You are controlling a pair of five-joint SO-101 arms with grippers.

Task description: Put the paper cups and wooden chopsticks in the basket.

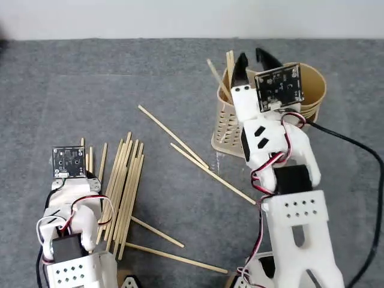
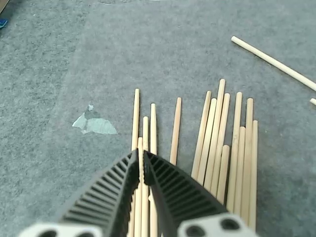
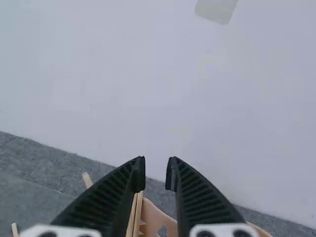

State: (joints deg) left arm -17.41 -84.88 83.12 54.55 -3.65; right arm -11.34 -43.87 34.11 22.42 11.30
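Note:
A pile of wooden chopsticks point(image 1: 123, 189) lies on the grey mat at the lower left. My left gripper point(image 2: 139, 154) is low over the pile's left edge, shut and empty. The cream lattice basket point(image 1: 228, 129) stands at the upper right with a few chopsticks point(image 1: 228, 63) upright in it. Brown paper cups point(image 1: 313, 90) are nested at its right side. My right gripper point(image 1: 252, 60) hangs above the basket, open and empty; its wrist view has the gripper point(image 3: 155, 165) over the basket rim point(image 3: 153, 217).
Loose chopsticks lie between the arms: two long ones point(image 1: 180, 144) slanting toward the basket and two more point(image 1: 159, 233) near the front edge. A scrap of tape point(image 2: 94, 124) is stuck on the mat left of the pile. A white wall point(image 1: 180, 18) bounds the back.

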